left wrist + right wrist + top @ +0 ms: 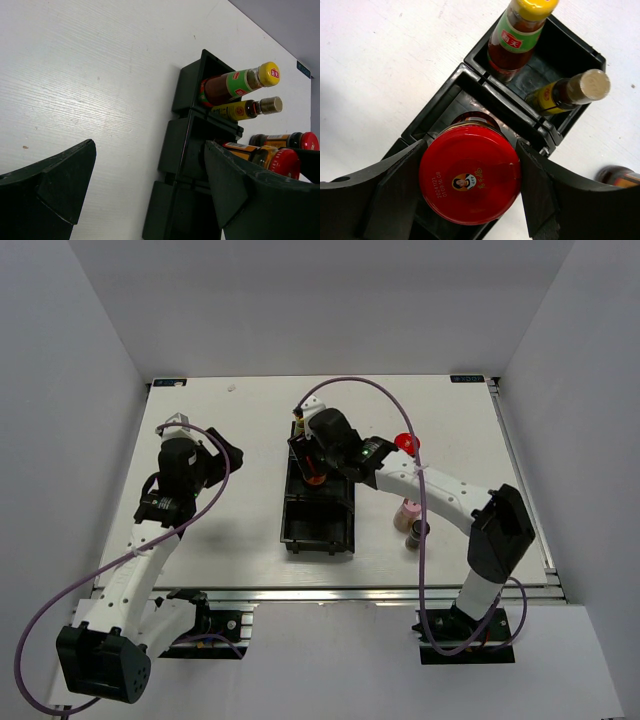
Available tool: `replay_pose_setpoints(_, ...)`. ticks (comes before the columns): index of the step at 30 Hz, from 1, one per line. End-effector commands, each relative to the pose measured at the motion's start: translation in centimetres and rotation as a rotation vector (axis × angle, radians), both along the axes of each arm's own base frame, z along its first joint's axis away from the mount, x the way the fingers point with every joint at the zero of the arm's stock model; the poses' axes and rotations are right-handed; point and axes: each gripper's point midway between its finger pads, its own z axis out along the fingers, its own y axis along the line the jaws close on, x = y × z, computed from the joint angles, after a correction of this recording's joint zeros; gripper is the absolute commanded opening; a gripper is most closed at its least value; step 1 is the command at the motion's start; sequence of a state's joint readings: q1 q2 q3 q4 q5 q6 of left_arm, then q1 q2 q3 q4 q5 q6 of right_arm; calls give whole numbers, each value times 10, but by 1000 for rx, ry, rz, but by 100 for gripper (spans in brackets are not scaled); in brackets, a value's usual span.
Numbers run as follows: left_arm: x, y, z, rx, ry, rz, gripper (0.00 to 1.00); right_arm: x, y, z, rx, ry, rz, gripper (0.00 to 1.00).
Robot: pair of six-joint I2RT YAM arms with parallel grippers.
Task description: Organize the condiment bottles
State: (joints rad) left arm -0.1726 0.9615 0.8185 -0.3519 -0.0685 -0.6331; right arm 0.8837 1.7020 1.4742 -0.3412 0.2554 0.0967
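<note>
My right gripper is shut on a red-lidded jar, its fingers against both sides of the lid, and holds it in the middle compartment of the black bin. In the top view this gripper is over the bin. A yellow-capped bottle and a slim brown bottle stand in the far compartment. A second red-lidded jar, a pink-capped bottle and a black-capped bottle stand right of the bin. My left gripper is open and empty, left of the bin.
The left wrist view shows the bin from the side, with bare white table between it and my left gripper. The bin's near compartment holds nothing. The table's metal rail runs along the near edge.
</note>
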Motion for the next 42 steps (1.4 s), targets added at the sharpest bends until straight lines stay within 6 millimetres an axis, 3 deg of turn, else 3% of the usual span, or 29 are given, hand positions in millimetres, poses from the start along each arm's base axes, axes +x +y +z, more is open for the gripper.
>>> replay_pose_setpoints(1,-1,1,2,3,-8,7,98,19,24,71,166,-160,-6,29)
replay_pose_setpoints(15,0,-1,-1,2,-6,-4,98,22,49,16,136,-88,32,32)
replay_pose_setpoints(21,0,-1,-1,2,-4,-1,98,28,50,0,117,-82,13,39)
replay_pose_setpoints(23,1,0,-2,1,-3,-1,98,29,49,-4,108,-80,1,47)
replay_pose_setpoints(29,2,-2,-4,1,4,-5,98,24,53,-9,120,-55,27,55)
replay_pose_setpoints(33,2,-1,-4,3,3,-4,98,21,55,-9,125,-45,44,76)
replay_pose_setpoints(37,2,-1,-1,3,-3,-5,98,20,53,-8,119,-40,41,81)
replay_pose_setpoints(42,2,-1,2,3,-6,-4,98,18,48,10,136,-62,34,89)
